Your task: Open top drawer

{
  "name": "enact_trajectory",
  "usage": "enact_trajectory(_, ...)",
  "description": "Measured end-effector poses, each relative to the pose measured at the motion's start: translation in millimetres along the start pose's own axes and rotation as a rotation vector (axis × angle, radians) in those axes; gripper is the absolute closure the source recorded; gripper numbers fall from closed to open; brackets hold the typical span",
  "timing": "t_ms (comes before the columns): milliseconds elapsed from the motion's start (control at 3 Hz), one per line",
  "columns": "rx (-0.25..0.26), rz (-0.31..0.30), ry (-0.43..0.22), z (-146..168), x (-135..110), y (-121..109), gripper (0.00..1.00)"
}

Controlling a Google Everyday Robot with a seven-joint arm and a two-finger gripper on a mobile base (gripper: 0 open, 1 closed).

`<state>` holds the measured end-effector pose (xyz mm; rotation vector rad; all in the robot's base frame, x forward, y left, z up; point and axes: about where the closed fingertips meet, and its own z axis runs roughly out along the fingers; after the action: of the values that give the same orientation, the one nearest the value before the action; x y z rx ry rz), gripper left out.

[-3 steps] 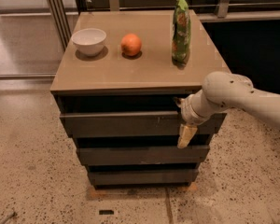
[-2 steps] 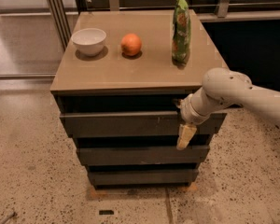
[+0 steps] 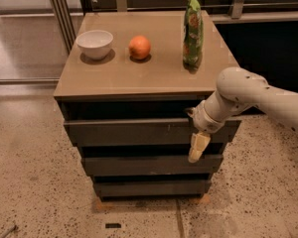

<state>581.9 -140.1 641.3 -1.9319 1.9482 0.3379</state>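
Gripper (image 3: 199, 144) at the right end of the top drawer (image 3: 129, 133), hanging off the wrist over the drawer's upper edge and down across its face, just right of the pale scuffs (image 3: 169, 128). Spread, not clamped. Top drawer = uppermost of three dark grey fronts, directly under the cabinet top (image 3: 139, 81), standing proud of the two lower drawer fronts (image 3: 151, 165) with a dark gap above, so probably cracked open, not far along. No handle, so purchase only on the top lip; worth confirming a solid hook behind that lip before loading it. Pull straight out along the slides, toward the camera, level, no downward or sideways component. Contact point well off-centre to the right, so expect racking: go slow, watch for the left end lagging, ease off if binding. Better to back the base and arm (image 3: 268, 95) away together than to swing the elbow, else an arcing pull path. On top: bowl (image 3: 95, 43), orange (image 3: 139, 47), upright green bag (image 3: 192, 29). Tall narrow bag and round orange: tip and roll risk with any jerk. Smooth ramp, no snatching. Stop short of full travel to avoid hitting the end stops and shaking the cabinet.
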Motion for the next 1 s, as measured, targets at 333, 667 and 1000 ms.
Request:
enact_trajectory(333, -0.028, 0.035, -0.01, -8, -2, 12, 0.0)
enact_trajectory(667, -0.049, 0.066, -0.024, -19, -3, 26, 0.0)
enact_trajectory(1000, -0.081, 0.092, -0.033, -31, -3, 44, 0.0)
